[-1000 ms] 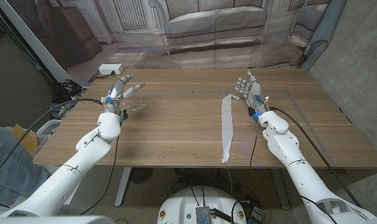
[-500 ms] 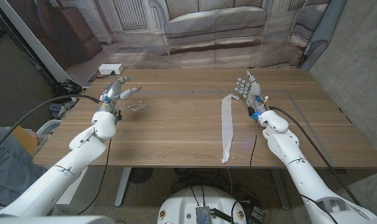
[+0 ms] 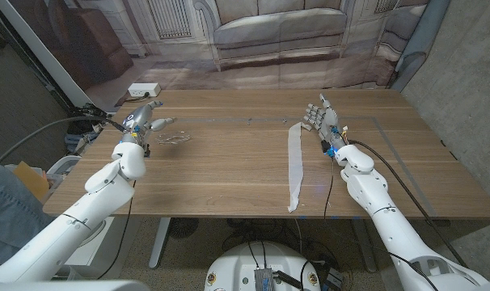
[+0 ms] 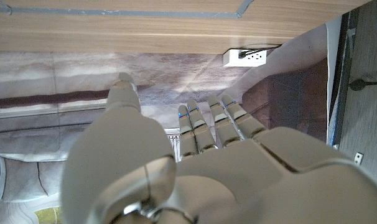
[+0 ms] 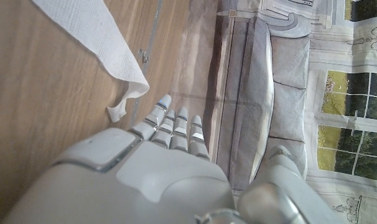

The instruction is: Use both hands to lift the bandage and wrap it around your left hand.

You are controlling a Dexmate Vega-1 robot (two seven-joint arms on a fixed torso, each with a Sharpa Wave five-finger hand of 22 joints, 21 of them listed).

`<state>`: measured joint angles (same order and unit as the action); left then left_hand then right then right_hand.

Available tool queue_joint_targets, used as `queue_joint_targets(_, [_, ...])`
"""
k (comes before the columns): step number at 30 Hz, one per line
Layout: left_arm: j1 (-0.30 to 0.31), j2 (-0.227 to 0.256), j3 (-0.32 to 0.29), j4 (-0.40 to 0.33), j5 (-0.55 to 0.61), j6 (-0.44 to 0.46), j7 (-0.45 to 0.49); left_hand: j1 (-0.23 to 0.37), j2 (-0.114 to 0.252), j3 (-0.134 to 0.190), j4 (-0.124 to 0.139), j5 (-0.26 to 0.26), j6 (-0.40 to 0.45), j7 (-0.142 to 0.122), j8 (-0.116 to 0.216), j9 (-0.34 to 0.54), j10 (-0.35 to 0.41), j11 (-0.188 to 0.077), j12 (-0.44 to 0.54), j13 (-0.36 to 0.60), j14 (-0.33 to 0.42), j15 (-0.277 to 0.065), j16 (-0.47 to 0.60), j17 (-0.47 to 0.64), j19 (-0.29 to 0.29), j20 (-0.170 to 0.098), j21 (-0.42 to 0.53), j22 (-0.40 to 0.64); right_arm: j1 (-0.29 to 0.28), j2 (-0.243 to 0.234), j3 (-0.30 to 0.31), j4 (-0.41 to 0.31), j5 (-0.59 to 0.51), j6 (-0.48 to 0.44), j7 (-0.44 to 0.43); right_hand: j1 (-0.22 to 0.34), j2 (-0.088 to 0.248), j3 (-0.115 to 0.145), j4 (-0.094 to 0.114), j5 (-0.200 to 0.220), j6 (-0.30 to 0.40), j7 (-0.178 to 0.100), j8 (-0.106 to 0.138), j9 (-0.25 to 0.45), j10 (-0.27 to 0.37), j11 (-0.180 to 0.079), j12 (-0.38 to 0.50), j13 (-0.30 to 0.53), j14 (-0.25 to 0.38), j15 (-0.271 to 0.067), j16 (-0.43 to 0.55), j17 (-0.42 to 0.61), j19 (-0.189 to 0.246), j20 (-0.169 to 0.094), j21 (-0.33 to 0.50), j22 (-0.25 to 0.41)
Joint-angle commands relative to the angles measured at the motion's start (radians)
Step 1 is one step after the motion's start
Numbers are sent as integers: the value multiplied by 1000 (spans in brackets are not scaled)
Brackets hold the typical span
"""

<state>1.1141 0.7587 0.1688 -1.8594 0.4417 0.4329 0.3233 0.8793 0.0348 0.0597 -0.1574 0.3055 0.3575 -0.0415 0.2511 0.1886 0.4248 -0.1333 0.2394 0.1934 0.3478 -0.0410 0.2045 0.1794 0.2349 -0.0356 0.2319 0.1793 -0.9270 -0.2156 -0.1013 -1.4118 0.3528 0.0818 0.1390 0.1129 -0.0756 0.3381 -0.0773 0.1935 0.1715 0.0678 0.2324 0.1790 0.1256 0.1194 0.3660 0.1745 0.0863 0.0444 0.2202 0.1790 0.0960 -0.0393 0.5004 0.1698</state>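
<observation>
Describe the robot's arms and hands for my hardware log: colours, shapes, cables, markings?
Both arms are glossy white rounded shells with ball-like wrist joints. The left hand and right hand are light grey and segmented, with small blue marks near the left fingertips. Thin black cables run along each forearm. Near the right wrist sit blue and yellow fittings.

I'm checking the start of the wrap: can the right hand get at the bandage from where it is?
Probably yes. The right hand stands open just beside the far end of the bandage, with bare table between them and nothing in the way.
</observation>
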Motion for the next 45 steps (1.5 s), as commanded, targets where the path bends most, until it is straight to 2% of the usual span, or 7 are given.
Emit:
queue_joint_targets(1, [9, 81, 25, -95, 135, 205, -127, 19, -6, 1, -7, 5, 10, -3, -1, 4, -12, 4, -12, 3, -14, -51, -9, 2, -7, -29, -7, 6, -20, 1, 0, -22, 2, -11, 0, 7, 8, 0, -5, 9, 9, 3, -1, 6, 10, -4, -2, 4, 7, -1, -5, 2, 12, -12, -6, 5])
queue_joint_targets(12, [-24, 167, 75, -144, 207, 326, -283, 41, -7, 4, -4, 5, -19, -3, -19, 5, -36, 1, -26, 4, -19, -54, -12, 3, 3, -37, -5, 7, -34, 0, 2, -39, 8, -28, -2, 8, 10, -1, -5, 9, 10, -1, -4, 6, 13, -5, -5, 4, 10, -1, -6, 2, 15, -12, -9, 5])
queue_joint_targets(17, [-97, 227, 154, -155, 254, 406, -416, 60, -3, 9, -4, 4, -22, 0, -23, 6, -30, -6, -25, 6, -1, -59, -5, 5, 28, -37, 3, 7, -37, -3, 0, -48, 7, -43, -2, 9, 11, -2, -5, 8, 11, 0, -5, 6, 14, -6, -8, 4, 13, -3, -7, 3, 23, -14, -10, 5])
queue_joint_targets(31, [-207, 299, 263, -134, 251, 407, -499, 143, 27, 38, -5, -12, 27, -10, -13, 11, 31, -33, -10, 11, 67, -78, 10, 9, 98, -37, 24, 9, -35, -7, -5, -61, 1, -63, -3, 6, 14, -6, -4, 8, 14, 1, -11, 6, 19, -6, -17, 5, 39, -3, -1, 4, 49, -14, -11, 6])
queue_joint_targets(35, [-247, 306, 309, -120, 262, 410, -514, 170, 38, 49, -6, -17, 30, -10, -14, 12, 34, -25, -11, 13, 79, -85, 11, 10, 107, -36, 26, 10, -37, -7, -3, -64, 1, -67, -6, 6, 15, -6, -4, 8, 15, 0, -12, 6, 20, -8, -19, 5, 40, -3, -2, 4, 50, -14, -13, 6])
queue_joint_targets(36, [-260, 309, 322, -115, 263, 407, -521, 181, 42, 53, -6, -21, 34, -10, -14, 13, 42, -44, -10, 14, 84, -89, 11, 11, 111, -36, 27, 10, -37, -8, -2, -65, 1, -68, -7, 6, 15, -6, -4, 8, 15, 0, -12, 6, 20, -8, -20, 5, 40, -2, -3, 4, 50, -14, -13, 6])
queue_joint_targets(45, [-360, 313, 423, -52, 256, 358, -562, 188, 33, 49, 0, -34, 57, -17, -8, 14, 58, -34, -7, 17, 100, -94, 12, 11, 124, -41, 30, 11, -41, -8, 2, -69, 1, -76, -13, 7, 16, -7, -5, 8, 16, 1, -14, 6, 21, -8, -23, 5, 40, -2, -5, 4, 51, -13, -17, 7])
